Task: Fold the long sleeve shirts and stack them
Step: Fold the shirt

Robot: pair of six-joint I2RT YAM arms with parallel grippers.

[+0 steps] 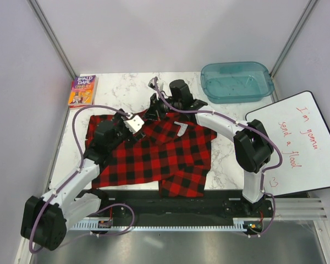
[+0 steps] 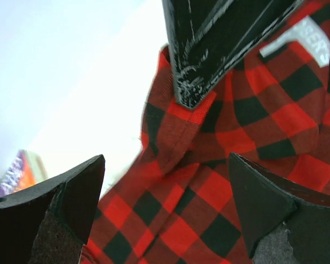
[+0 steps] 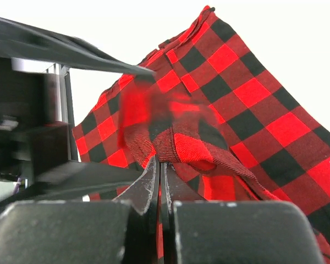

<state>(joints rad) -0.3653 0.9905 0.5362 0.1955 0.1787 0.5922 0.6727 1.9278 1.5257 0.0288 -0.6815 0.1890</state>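
long sleeve shirt [image 1: 154, 162] lies mostly flat mid-table [image 1: 224, 165], hem toward 9 o'clock. left gripper [image 2: 165, 165] has jaws wide, holding nothing, over the shirt's 11 o'clock corner. right gripper [image 3: 159, 165] is clamped on a ribbed shirt edge at 12 o'clock. Fold barely started, no stack visible. book [image 1: 82, 91] at 11, teal tub [image 1: 236, 81] at 1.

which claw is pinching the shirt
The right claw: its jaws are shut on a fold of the shirt, while the left claw gapes open, holding nothing.
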